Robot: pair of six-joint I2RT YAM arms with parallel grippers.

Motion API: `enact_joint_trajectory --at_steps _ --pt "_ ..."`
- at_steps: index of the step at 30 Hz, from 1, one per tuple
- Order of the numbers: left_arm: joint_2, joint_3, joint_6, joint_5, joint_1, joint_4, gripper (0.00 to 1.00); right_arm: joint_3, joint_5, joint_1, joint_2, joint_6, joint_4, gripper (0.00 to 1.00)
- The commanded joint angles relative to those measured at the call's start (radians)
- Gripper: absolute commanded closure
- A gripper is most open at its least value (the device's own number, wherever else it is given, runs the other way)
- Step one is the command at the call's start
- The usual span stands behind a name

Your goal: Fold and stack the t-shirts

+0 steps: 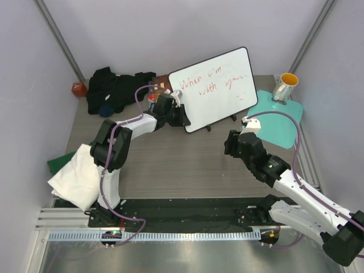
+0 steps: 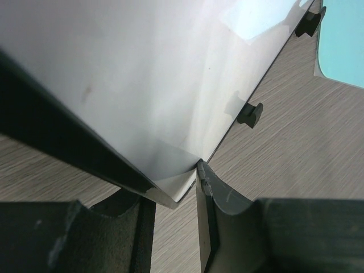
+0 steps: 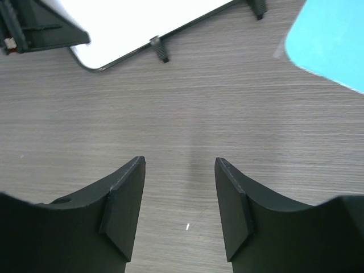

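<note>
Cloth, four pieces, all at the left of the overhead frame. A black t-shirt (image 1: 116, 88) lies crumpled in the upper left with a navy piece (image 1: 107, 108) at its lower edge. A folded white shirt (image 1: 77, 177) sits at the lower left on top of a green one (image 1: 57, 162). Neither arm touches any of them.

Whiteboard (image 1: 213, 88) with red handwriting stands tilted at upper centre on small black feet.

Left gripper (image 1: 182, 118) is at the board's lower-left corner. In its wrist view I see the corner lying between the fingers and one fingertip (image 2: 200, 170) against the edge. The other is hidden behind the board, so I cannot tell whether they clamp it.

Right gripper (image 3: 179, 162) has its fingers well apart, nothing between them, over bare wood-grain table (image 1: 187, 165) at right of centre.

Other items: a teal mat (image 1: 278, 111) at upper right with a metal cup (image 1: 285, 85) at its far edge, and a small red object (image 1: 78, 89) beside the black shirt.
</note>
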Motion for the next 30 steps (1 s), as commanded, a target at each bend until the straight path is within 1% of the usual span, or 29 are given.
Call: enact_joint_trajectory --at_steps 1,4,7,10,20,23,25,30 --pt "0.057 -0.061 0.133 -0.168 -0.023 -0.146 1.00 0.013 0.159 0.004 0.002 -0.006 0.058 0.41" --pt "0.040 -0.070 0.145 -0.194 -0.023 -0.155 1.00 0.043 0.227 0.004 0.044 -0.032 0.081 0.40" --pt "0.037 -0.059 0.168 -0.238 -0.021 -0.206 1.00 0.086 0.280 0.002 0.083 -0.052 0.089 0.40" --pt "0.031 -0.081 0.170 -0.240 -0.021 -0.224 1.00 0.113 0.310 0.000 0.101 -0.065 0.107 0.40" --pt "0.011 -0.216 0.156 -0.163 -0.026 -0.158 1.00 0.174 0.305 -0.027 0.132 -0.098 0.121 0.40" --pt "-0.003 -0.231 0.162 -0.140 -0.043 -0.155 1.00 0.179 0.296 -0.035 0.129 -0.103 0.127 0.40" --pt "-0.006 -0.233 0.171 -0.143 -0.064 -0.158 1.00 0.179 0.293 -0.038 0.130 -0.104 0.131 0.40" --pt "-0.007 -0.217 0.171 -0.155 -0.078 -0.164 1.00 0.169 0.281 -0.038 0.123 -0.101 0.131 0.39"
